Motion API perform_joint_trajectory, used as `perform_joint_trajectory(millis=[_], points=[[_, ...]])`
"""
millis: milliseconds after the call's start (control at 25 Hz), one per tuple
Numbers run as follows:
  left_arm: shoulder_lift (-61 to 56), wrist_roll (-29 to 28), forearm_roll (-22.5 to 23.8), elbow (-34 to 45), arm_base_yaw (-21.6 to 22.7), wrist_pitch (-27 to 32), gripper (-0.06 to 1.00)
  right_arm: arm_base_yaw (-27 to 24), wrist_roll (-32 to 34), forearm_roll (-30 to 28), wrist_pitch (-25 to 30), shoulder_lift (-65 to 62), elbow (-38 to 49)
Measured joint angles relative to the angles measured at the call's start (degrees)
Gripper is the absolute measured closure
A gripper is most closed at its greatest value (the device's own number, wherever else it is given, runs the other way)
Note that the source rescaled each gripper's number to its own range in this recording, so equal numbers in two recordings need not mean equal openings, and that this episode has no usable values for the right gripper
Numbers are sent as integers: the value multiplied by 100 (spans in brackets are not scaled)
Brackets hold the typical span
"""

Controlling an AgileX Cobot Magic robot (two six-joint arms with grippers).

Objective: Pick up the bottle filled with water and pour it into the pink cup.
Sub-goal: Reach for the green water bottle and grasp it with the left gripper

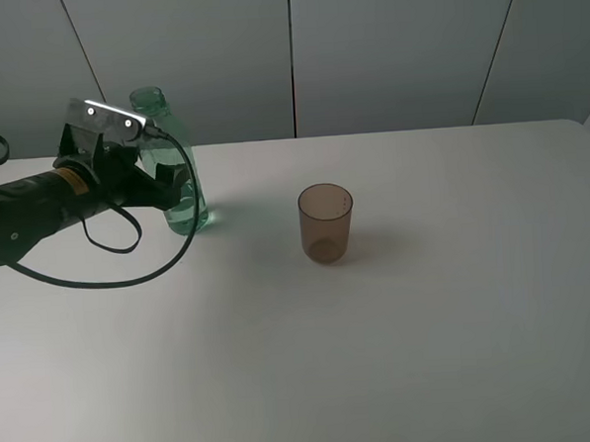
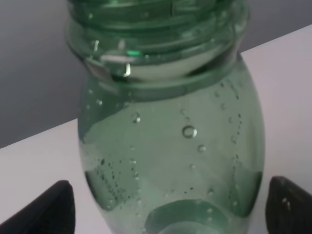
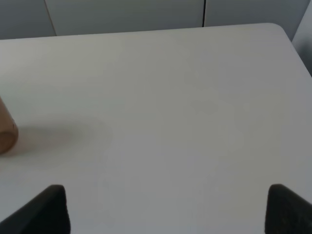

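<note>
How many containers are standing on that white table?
2. A green bottle stands at the back left of the table, between the left fingers. A pink cup stands near the middle. None appears hidden.

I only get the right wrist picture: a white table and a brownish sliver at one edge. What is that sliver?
Observer: That is the pink cup, standing upright on the table.
Operator: And where is the bottle?
Observer: In the high view the bottle stands upright to the left of the cup, well apart from it.
Operator: Is anything holding it?
Observer: Not yet. The left gripper is open, with one fingertip on each side of the bottle.
</note>
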Motion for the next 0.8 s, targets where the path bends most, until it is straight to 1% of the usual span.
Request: perform_joint_trajectory(millis=[320, 520, 800], points=[[306, -87, 12, -133, 0, -58, -6, 0, 0, 0, 0, 0, 0], [440, -235, 51, -319, 0, -137, -6, 0, 0, 0, 0, 0, 0], [675, -356, 217, -494, 0, -290, -6, 0, 0, 0, 0, 0, 0]])
